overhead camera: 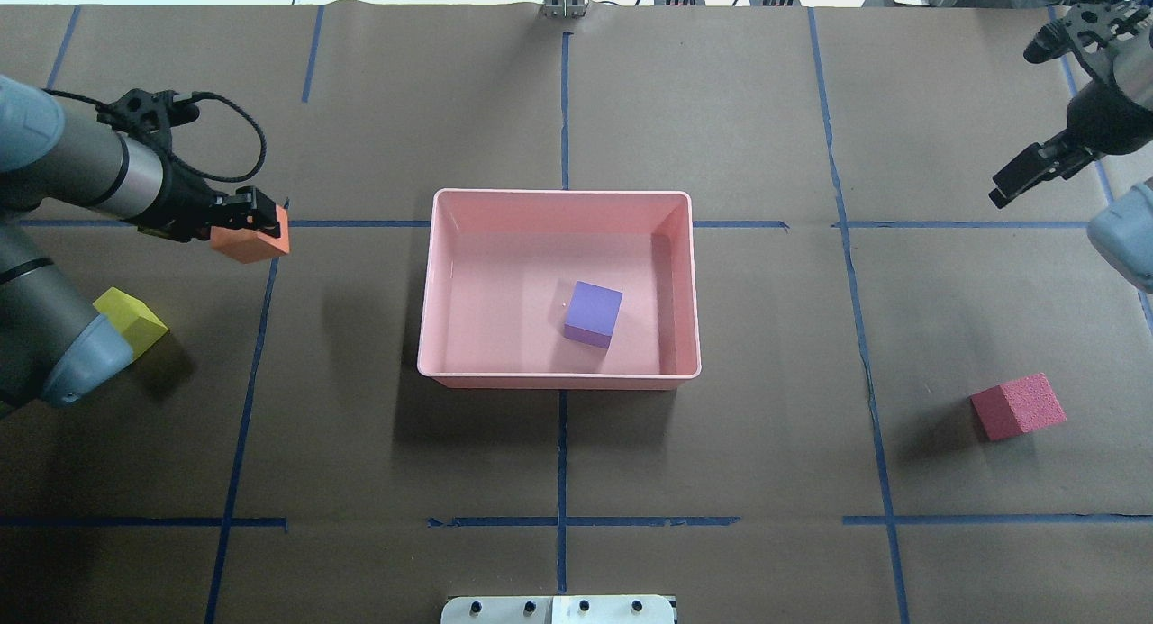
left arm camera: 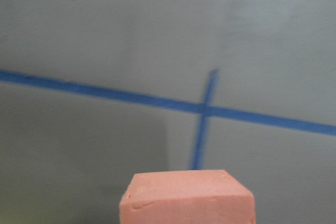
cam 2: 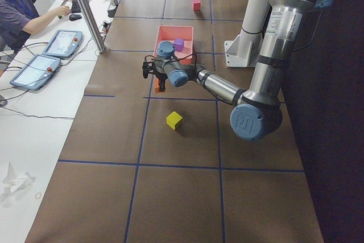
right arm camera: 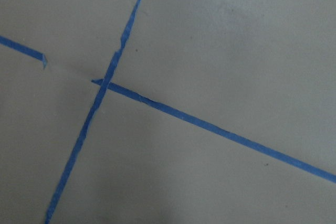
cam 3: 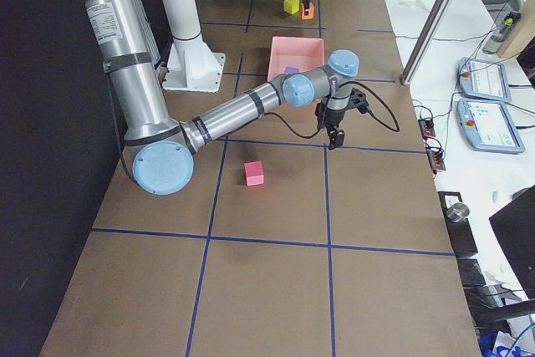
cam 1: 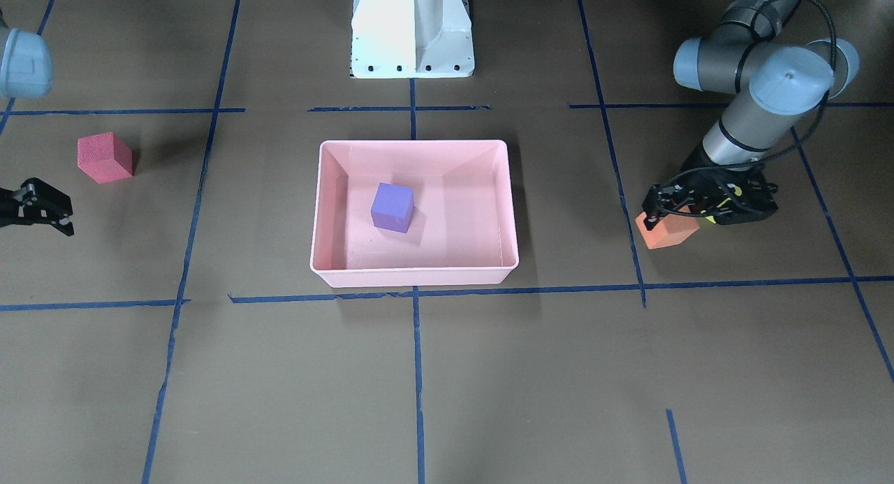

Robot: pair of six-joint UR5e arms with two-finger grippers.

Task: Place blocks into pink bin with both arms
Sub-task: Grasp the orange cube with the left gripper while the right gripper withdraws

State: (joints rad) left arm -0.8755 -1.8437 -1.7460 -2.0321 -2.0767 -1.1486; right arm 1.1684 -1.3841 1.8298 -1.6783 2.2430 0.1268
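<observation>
Left jaws: the left gripper (overhead camera: 250, 222) is clamped on the orange block (overhead camera: 258, 243); the wrist view shows only the block's top edge, with the tabletop (overhead camera: 721, 471) blurred beyond it, so it is probably lifted clear.
Way to the bin: the pink bin (overhead camera: 558, 193) lies toward the robot's right of these jaws, well apart, at about the same reach from the base. Its long axis runs left to right, so the block would cross a short end wall first.
Left arm: the left arm (overhead camera: 90, 169) comes in low from the robot's left, with the wrist turned down over the block.
Right jaws: the right gripper (cam 1: 64, 217) seems parted and holds nothing.
Right arm: the right arm (cam 3: 242, 114) is stretched far out, with the jaws pointing down.
Red block: the red block (overhead camera: 1018, 406) lies base-ward of the right jaws, well apart; this arm is the nearer one.
In the bin: the purple block (overhead camera: 594, 313).
Left behind: the yellow-green block (overhead camera: 140, 316), beside the left wrist.
</observation>
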